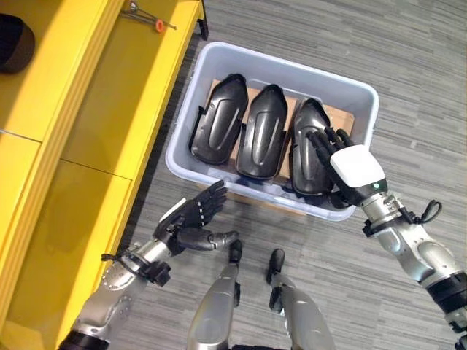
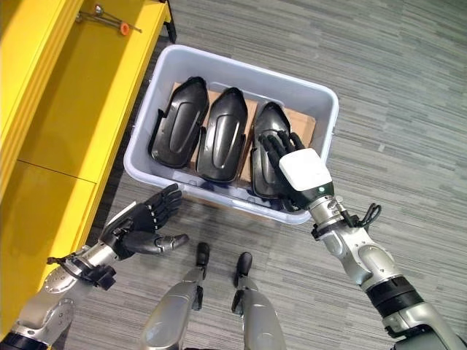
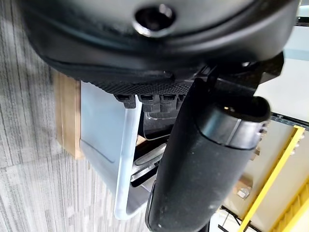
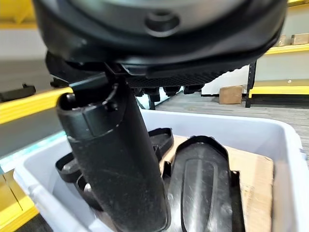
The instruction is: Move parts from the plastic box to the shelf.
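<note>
The left hand (image 1: 191, 216) hangs over the grey floor (image 1: 343, 277), just in front of the near left corner of the plastic box (image 1: 365, 98). Its fingers (image 1: 211, 197) are straight and spread, the thumb sticks out to the side, and it holds nothing. It does not touch the box.

The right hand (image 1: 350, 171) reaches over the near wall of the box at the right end. It has a white cover on its back. Its fingers (image 2: 276, 146) stretch out straight and a little apart, and they hover above the right part (image 1: 310, 142). They are not curled around it.

The box is pale grey and stands on the floor. Three black parts lie in it side by side, each long and rounded like a shell. The right part is by the right wall, the middle part (image 1: 263, 131) is beside it, and the left part (image 1: 219, 120) is by the left wall. They sit close together on a brown cardboard sheet (image 1: 339, 115) that lines the bottom of the box.

The yellow shelf (image 1: 95, 131) runs along the left side of the box, very near it. At the far end of the shelf lies a thin metal tool (image 1: 149, 18) with an orange tip.
</note>
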`<state>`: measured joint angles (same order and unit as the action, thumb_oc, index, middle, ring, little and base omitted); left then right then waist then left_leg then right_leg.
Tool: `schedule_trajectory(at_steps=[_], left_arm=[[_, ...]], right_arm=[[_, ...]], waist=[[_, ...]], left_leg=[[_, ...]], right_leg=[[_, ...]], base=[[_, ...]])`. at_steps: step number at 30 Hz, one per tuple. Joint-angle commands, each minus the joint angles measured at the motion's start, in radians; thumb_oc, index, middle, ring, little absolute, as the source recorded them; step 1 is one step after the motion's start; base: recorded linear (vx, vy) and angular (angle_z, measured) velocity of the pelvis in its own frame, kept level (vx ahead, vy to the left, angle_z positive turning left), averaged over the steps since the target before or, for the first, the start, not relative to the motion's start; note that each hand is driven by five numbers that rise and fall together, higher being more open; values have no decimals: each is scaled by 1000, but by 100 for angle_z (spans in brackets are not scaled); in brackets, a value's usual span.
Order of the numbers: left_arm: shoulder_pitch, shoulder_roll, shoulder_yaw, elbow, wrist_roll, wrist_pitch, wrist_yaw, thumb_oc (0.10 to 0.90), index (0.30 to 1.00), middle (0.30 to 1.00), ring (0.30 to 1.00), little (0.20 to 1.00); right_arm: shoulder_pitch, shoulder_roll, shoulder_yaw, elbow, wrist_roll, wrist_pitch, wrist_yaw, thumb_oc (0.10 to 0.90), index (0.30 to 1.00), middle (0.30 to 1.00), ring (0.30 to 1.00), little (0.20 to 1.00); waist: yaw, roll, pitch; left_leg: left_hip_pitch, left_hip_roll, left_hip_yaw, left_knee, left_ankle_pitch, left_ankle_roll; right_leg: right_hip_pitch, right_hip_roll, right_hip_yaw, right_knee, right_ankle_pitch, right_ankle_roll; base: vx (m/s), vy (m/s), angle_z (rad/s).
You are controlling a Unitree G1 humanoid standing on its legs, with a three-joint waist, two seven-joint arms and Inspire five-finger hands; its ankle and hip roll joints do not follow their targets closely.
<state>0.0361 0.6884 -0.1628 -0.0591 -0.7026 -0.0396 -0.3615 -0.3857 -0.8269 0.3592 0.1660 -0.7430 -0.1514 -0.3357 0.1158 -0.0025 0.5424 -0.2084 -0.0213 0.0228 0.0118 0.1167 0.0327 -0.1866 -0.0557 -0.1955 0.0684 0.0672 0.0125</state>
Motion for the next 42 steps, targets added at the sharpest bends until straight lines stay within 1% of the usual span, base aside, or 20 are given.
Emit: schedule_trajectory(at_steps=[1, 5, 8, 12, 13, 15, 16, 18, 19, 24, 25, 26, 27, 28, 31, 33, 37, 39, 40, 42], left_arm=[[-11, -44, -15, -99, -62, -60, -26, 900, 1000, 1000, 1000, 1000], [-30, -50, -33, -92, -65, -63, -21, 900, 1000, 1000, 1000, 1000], [-37, -54, -37, -92, -65, -62, -22, 900, 1000, 1000, 1000, 1000], [-46, -54, -46, -84, -71, -58, -16, 900, 1000, 1000, 1000, 1000], [-51, -56, -51, -76, -81, -54, -32, 900, 1000, 1000, 1000, 1000], [-52, -56, -53, -76, -71, -62, -41, 900, 1000, 1000, 1000, 1000], [-53, -46, -57, -80, -35, -77, -30, 900, 1000, 1000, 1000, 1000], [-56, -43, -57, -80, -38, -82, -22, 900, 1000, 1000, 1000, 1000], [-61, -44, -54, -77, -58, -80, -5, 900, 1000, 1000, 1000, 1000], [-70, -49, -50, -72, -54, -76, 3, 900, 1000, 1000, 1000, 1000], [-82, -55, -46, -79, -47, -58, -6, 900, 1000, 1000, 1000, 1000], [-80, -55, -43, -82, -42, -53, -5, 900, 1000, 1000, 1000, 1000], [-76, -51, -40, -85, -31, -52, -11, 900, 1000, 1000, 1000, 1000], [-75, -50, -39, -86, -26, -52, -11, 900, 1000, 1000, 1000, 1000], [-81, -45, -41, -78, -34, -57, 7, 900, 1000, 1000, 1000, 1000], [-97, -45, -46, -66, -23, -54, 4, 900, 1000, 1000, 1000, 1000], [-109, -41, -50, -64, -56, -51, -29, 900, 1000, 1000, 1000, 1000], [-112, -44, -51, -62, -53, -55, -18, 900, 1000, 1000, 1000, 1000], [-127, -54, -62, -50, -34, -53, -27, 900, 1000, 1000, 1000, 1000], [-130, -55, -64, -47, -36, -53, -28, 900, 1000, 1000, 1000, 1000]], right_arm=[[-128, -42, -21, -11, 47, 32, -87, 900, 1000, 1000, 1000, 1000], [-170, -23, -5, 48, 66, 42, -94, 900, 1000, 1000, 1000, 1000], [-190, -20, 7, 66, 70, 53, -70, 900, 1000, 1000, 1000, 1000], [-214, -23, 37, 101, 33, 63, -39, 900, 1000, 1000, 1000, 1000], [-224, -27, 65, 126, 22, 79, -19, 900, 1000, 1000, 1000, 1000], [-231, -29, 88, 153, 34, 90, -10, 900, 1000, 1000, 1000, 1000], [-240, -33, 104, 185, 45, 92, -4, 900, 1000, 1000, 1000, 1000], [-243, -34, 111, 197, 54, 98, -2, 900, 1000, 1000, 1000, 1000], [-244, -31, 123, 210, 77, 114, -2, 900, 1000, 1000, 1000, 1000], [-246, -17, 131, 227, 75, 110, -2, 900, 1000, 1000, 1000, 1000], [-248, -8, 136, 234, 55, 83, 12, 900, 1000, 1000, 1000, 1000], [-242, -8, 137, 223, 45, 73, 29, 900, 1000, 1000, 1000, 1000], [-235, -17, 146, 194, 7, 63, 75, 900, 1000, 1000, 1000, 1000], [-234, -20, 149, 190, 3, 63, 85, 900, 1000, 1000, 1000, 1000], [-256, -32, 197, 197, 22, 92, 136, 900, 1000, 1000, 1000, 1000], [-294, -27, 230, 244, 47, 118, 133, 900, 1000, 1000, 1000, 1000], [-350, -16, 249, 314, 67, 133, 124, 900, 1000, 1000, 1000, 1000], [-374, -9, 264, 352, 67, 156, 132, 900, 1000, 1000, 1000, 1000], [-413, 6, 290, 427, 81, 188, 135, 900, 1000, 1000, 1000, 1000], [-426, 8, 293, 462, 88, 186, 131, 900, 1000, 1000, 1000, 1000]], waist=[[-3, 36, -82], [-1, 46, -78], [1, 52, -71], [4, 55, -65], [8, 56, -60], [9, 58, -58], [12, 60, -53], [13, 61, -49], [12, 62, -44], [11, 64, -40], [10, 65, -32], [8, 65, -31], [7, 63, -28], [8, 62, -27], [13, 58, -22], [21, 58, -22], [31, 58, -22], [36, 61, -22], [44, 69, -22], [46, 74, -22]], left_leg=[[-18, 0, 3, 66, -144, -9], [-24, -4, 3, 69, -145, -8], [-32, -6, 2, 73, -145, -8], [-39, -9, 2, 76, -145, -7], [-41, -9, 3, 74, -143, -6], [-44, -8, 3, 74, -140, -5], [-48, -8, 4, 73, -138, -3], [-49, -7, 5, 72, -137, -2], [-50, -7, 7, 73, -137, -2], [-48, -8, 7, 72, -137, -1], [-51, -10, 8, 70, -134, 0], [-51, -10, 9, 68, -133, 0], [-54, -10, 12, 68, -133, 1], [-55, -10, 12, 67, -132, 1], [-61, -8, 13, 70, -130, 2], [-70, -8, 12, 75, -128, 3], [-85, -8, 10, 80, -128, 2], [-93, -9, 11, 81, -127, 2], [-110, -11, 9, 87, -124, 1], [-117, -12, 8, 91, -123, 1]], right_leg=[[29, -9, 0, 135, -202, 27], [19, -14, -3, 143, -205, 25], [6, -18, -5, 153, -206, 24], [-5, -21, -7, 162, -208, 25], [-9, -22, -11, 165, -206, 25], [-13, -22, -11, 168, -206, 25], [-20, -23, -11, 173, -204, 27], [-24, -24, -12, 177, -203, 28], [-27, -25, -12, 181, -205, 27], [-26, -25, -12, 184, -207, 26], [-34, -25, -12, 186, -205, 28], [-35, -25, -12, 186, -204, 28], [-40, -26, -12, 190, -204, 30], [-42, -26, -12, 191, -204, 30], [-50, -25, -14, 199, -203, 31], [-57, -24, -16, 205, -204, 31], [-71, -23, -20, 213, -204, 31], [-79, -20, -22, 218, -205, 30], [-95, -21, -26, 229, -207, 26], [-103, -22, -27, 237, -209, 25]], base=[[1, 63, -2], [-6, 48, 1], [-11, 29, 0], [0, 0, 0], [0, 0, 0], [-16, -1, 1], [-43, -5, 1], [-18, -4, 0], [0, 0, 0], [0, 0, 0], [-33, 19, 0], [-45, 18, 0], [0, 0, 0], [0, 0, 0], [0, 0, 0], [2, -33, 0], [6, -43, 2], [7, -10, 2], [0, 0, 0], [0, 0, 0]])
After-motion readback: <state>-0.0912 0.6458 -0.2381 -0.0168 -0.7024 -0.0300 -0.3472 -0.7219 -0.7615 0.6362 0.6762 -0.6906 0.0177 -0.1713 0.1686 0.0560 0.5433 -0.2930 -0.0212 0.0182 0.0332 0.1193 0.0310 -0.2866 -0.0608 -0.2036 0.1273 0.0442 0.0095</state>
